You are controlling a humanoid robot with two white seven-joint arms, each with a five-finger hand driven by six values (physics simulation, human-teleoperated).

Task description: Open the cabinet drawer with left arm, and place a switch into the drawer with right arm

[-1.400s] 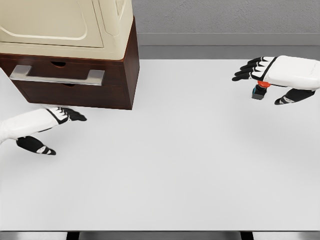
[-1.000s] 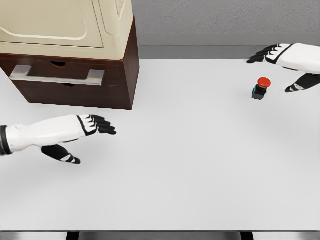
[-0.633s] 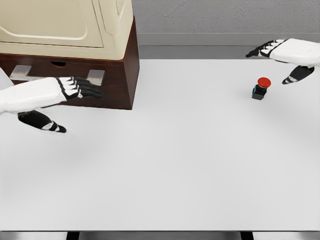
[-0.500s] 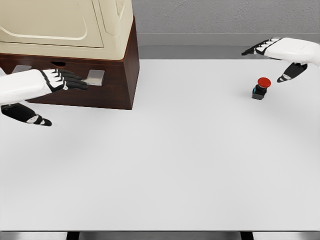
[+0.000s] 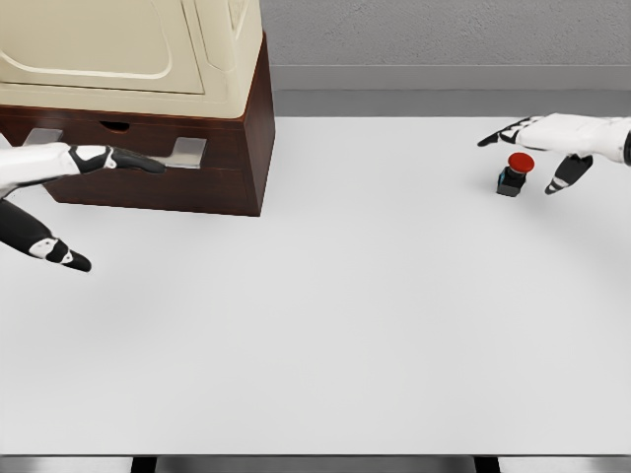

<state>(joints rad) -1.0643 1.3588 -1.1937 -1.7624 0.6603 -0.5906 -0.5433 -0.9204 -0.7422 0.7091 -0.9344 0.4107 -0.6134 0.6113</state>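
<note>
Head view: left hand (image 5: 61, 168) at 9 o'clock, fingers spread, reaching over the drawer handle (image 5: 182, 151) of the cabinet (image 5: 237, 148), gripping nothing. Switch (image 5: 514, 173) with red button stands on the table (image 5: 345, 315) at 3 o'clock. Right hand (image 5: 552, 138) open, straddling the switch, no visible contact.

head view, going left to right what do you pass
left robot hand → drawer handle → cabinet → switch → right robot hand
</note>
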